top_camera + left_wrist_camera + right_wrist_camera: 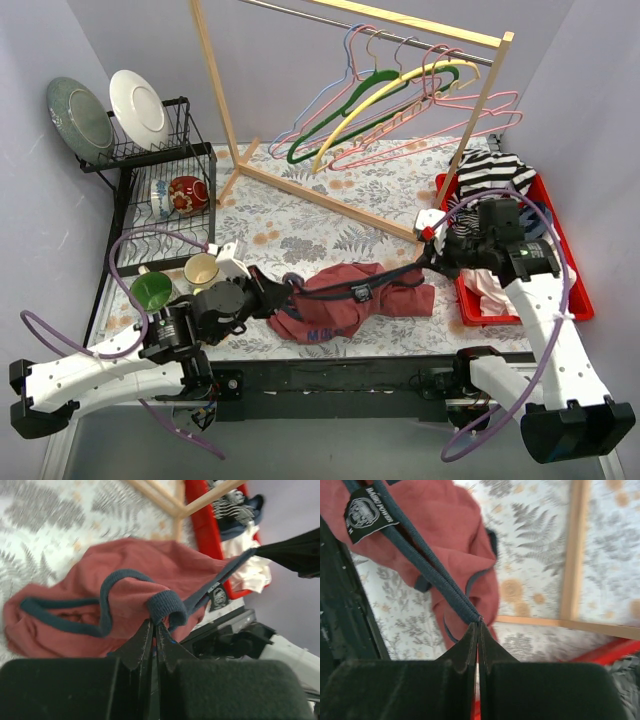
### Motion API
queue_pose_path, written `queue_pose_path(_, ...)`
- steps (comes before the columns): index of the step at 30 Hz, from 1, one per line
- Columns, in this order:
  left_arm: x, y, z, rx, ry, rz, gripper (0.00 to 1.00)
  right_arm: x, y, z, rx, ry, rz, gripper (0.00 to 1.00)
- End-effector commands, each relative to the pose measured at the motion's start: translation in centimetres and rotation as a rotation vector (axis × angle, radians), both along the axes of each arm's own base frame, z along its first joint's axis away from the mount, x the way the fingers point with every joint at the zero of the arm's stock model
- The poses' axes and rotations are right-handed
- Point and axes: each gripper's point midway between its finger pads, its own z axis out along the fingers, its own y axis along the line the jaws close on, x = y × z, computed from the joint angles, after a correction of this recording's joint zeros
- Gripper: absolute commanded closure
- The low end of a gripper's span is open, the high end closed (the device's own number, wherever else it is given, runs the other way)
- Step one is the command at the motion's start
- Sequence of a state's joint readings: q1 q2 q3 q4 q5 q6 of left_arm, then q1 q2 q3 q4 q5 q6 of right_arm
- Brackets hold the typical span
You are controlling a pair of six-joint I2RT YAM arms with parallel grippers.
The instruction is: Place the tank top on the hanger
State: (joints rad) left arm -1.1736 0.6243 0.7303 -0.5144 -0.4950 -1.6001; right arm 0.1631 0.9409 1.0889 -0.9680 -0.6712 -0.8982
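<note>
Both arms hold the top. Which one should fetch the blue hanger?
Right, likely: right gripper sits nearer the rack where the hanger hangs; left gripper has the tank top pinched by its trim.

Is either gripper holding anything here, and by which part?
Both hold the tank top: the left gripper pinches a navy trim loop, the right gripper the taut navy trim.

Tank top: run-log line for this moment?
tank top: partly on table, trim stretched between arms | left jaws: shut on trim | right jaws: shut on trim | hanger: on rack
</note>
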Motion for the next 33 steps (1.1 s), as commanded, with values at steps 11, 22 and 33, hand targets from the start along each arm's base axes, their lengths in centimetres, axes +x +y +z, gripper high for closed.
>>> queue_pose_path(11,1.7,-1.3,-10.3,0.209,0.166,0.118,0.62,1.6,0.4,-8.0,0.013,0.160,-0.064,0.55)
queue_pose_path(22,2.6,-0.8,7.6,0.220,-0.270,-0.060,0.05,-0.7,3.6,-3.4,0.240,0.201,0.109,0.25)
queue_pose_path(33,11.3,-2.7,22.7,0.250,-0.568,-0.069,0.02,-3.7,4.2,-6.8,0.301,0.300,0.242,0.27)
